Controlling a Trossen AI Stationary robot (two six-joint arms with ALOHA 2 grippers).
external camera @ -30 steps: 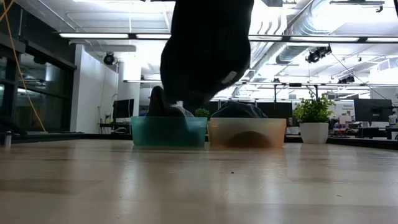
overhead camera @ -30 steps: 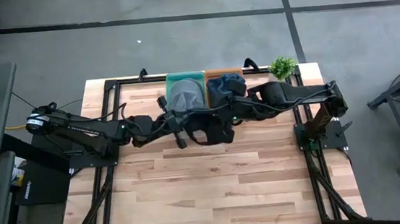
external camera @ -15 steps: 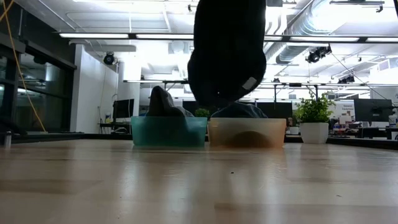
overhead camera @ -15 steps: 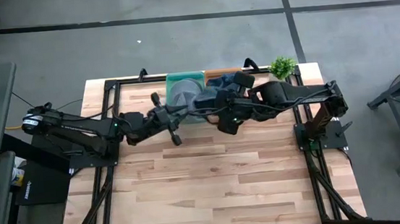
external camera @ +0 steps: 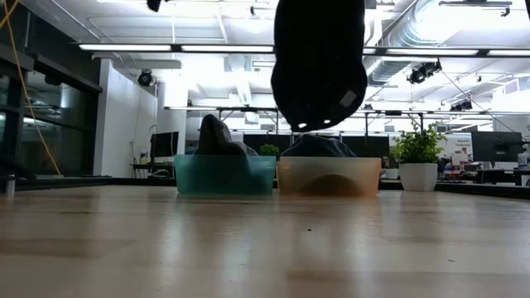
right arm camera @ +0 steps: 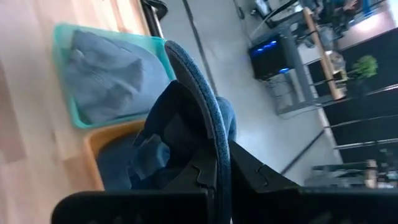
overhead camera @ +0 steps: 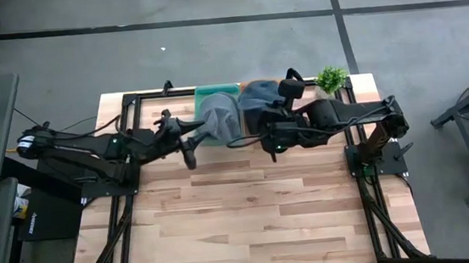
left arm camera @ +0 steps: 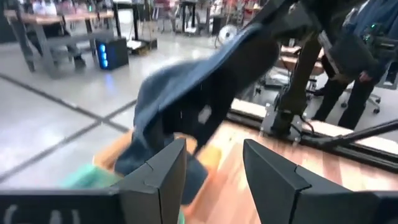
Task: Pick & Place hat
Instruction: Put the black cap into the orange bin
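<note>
A dark blue hat [external camera: 319,66] hangs in the air over the orange bin [external camera: 329,175] at the table's far edge, with my right gripper [overhead camera: 270,130] shut on it. The same hat [overhead camera: 257,102] covers most of that bin from above. Beside it, a teal bin [overhead camera: 214,95] holds a grey hat [right arm camera: 102,68]. Another blue hat [right arm camera: 118,163] lies in the orange bin. My left gripper [left arm camera: 214,180] stands open to the left of the held hat [left arm camera: 199,87], with nothing between its fingers. My right gripper pinches the hat's brim [right arm camera: 219,140] between its two fingers, at the brim's edge. The fingers come from the table's right side, slanting down. The crown hangs below the hold, clear of the orange bin and the table.
A small potted plant [overhead camera: 330,79] stands at the far right corner, next to the orange bin. The wooden tabletop [overhead camera: 259,214] stretches toward the near edge. Black frame rails [overhead camera: 127,115] run along the table's sides. People stand in the room beyond the table in the left wrist view.
My right gripper has carried the hat toward the table's far edge and up, from in front of the bins to above the orange bin. My left gripper, which was at the hat a second ago, has drawn back toward the table's left edge, away from it.
</note>
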